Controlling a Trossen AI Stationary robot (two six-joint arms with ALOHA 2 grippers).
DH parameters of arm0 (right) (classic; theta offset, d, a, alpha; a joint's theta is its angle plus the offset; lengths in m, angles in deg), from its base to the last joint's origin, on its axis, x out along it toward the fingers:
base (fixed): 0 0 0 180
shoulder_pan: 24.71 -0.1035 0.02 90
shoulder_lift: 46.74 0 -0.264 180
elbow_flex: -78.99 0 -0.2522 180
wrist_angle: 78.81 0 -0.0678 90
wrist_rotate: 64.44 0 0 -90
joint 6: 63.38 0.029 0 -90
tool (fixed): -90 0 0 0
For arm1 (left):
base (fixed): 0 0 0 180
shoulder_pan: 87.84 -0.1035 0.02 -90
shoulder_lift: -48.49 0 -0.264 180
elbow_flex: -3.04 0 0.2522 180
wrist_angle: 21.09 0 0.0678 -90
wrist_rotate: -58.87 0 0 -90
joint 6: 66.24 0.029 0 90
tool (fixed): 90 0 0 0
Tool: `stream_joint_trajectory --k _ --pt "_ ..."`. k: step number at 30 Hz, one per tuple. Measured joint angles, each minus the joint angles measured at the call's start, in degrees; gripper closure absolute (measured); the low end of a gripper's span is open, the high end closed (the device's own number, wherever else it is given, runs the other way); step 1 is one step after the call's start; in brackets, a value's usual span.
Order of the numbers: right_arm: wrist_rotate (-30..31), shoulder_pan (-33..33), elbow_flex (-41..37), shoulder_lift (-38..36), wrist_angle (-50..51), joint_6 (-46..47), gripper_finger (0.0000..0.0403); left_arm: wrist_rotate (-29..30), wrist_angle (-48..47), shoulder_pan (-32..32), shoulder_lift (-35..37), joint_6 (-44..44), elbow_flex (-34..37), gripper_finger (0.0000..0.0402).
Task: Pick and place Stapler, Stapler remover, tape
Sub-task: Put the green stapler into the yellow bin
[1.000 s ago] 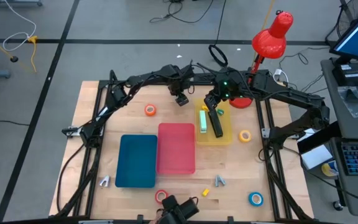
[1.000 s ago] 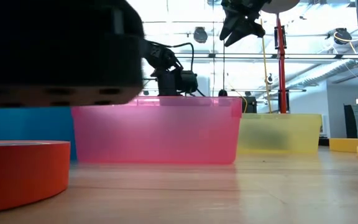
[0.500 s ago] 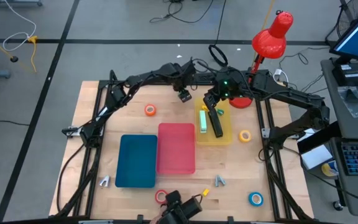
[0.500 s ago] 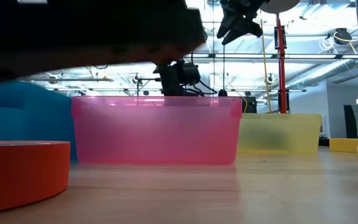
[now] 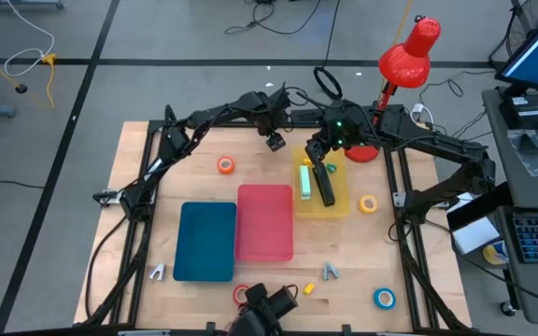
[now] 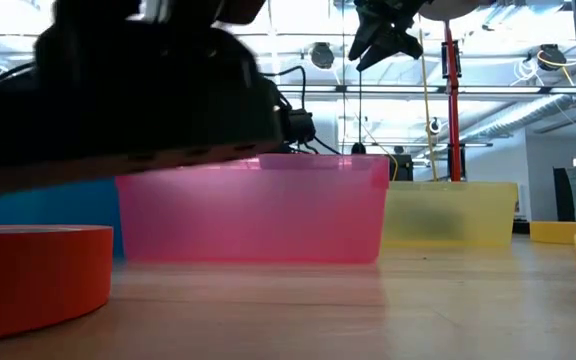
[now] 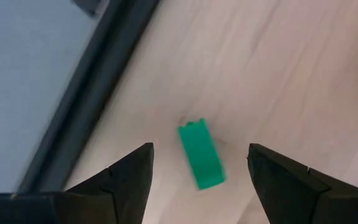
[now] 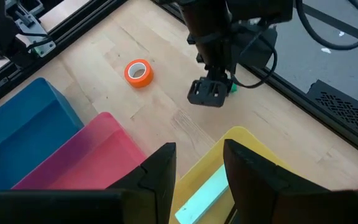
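Note:
My left gripper (image 5: 274,143) (image 7: 199,147) hangs open, pointing down, near the table's far edge. Its fingers stand on either side of a small green block (image 7: 201,155) lying flat on the wood, and touch nothing. My right gripper (image 5: 318,161) (image 8: 199,149) is raised over the yellow bin's (image 5: 342,200) far end, open, with nothing between its fingers. In that bin lie a black stapler (image 5: 326,189) and a pale green one (image 5: 304,179). Tape rolls lie flat on the table: orange (image 5: 225,165), yellow (image 5: 369,203), blue (image 5: 384,298), red-orange (image 5: 242,295). Two silvery stapler removers (image 5: 331,272) (image 5: 158,272) lie near the front.
A pink bin (image 5: 265,222) and a blue bin (image 5: 205,241) stand side by side in the middle, left of the yellow bin. A red lamp (image 5: 409,51) stands at the far right corner. A dark object (image 5: 269,303) sits at the near edge, blocking much of the low view.
The dark object at the table's near edge has shifted about in front of the low camera; it now covers a different part of that view.

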State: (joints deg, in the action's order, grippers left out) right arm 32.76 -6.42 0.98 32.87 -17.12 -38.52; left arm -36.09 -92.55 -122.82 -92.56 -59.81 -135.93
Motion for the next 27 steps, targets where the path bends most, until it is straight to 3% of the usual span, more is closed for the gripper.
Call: stream_joint_trajectory --k 8,18,27 --pt "-0.02 0.00 0.00 0.00 -0.01 1.18 0.0277 -1.79 -0.57 -0.52 -0.05 -0.82 0.00 0.0150" --pt "-0.03 0.00 0.00 0.00 0.02 1.51 0.0277 -2.18 -0.78 -0.46 -0.05 -2.04 0.00 0.0240" --pt "-1.87 0.00 -0.01 0.00 0.02 2.15 0.0277 -2.18 -0.78 -0.41 -0.05 -2.28 0.00 0.0245"
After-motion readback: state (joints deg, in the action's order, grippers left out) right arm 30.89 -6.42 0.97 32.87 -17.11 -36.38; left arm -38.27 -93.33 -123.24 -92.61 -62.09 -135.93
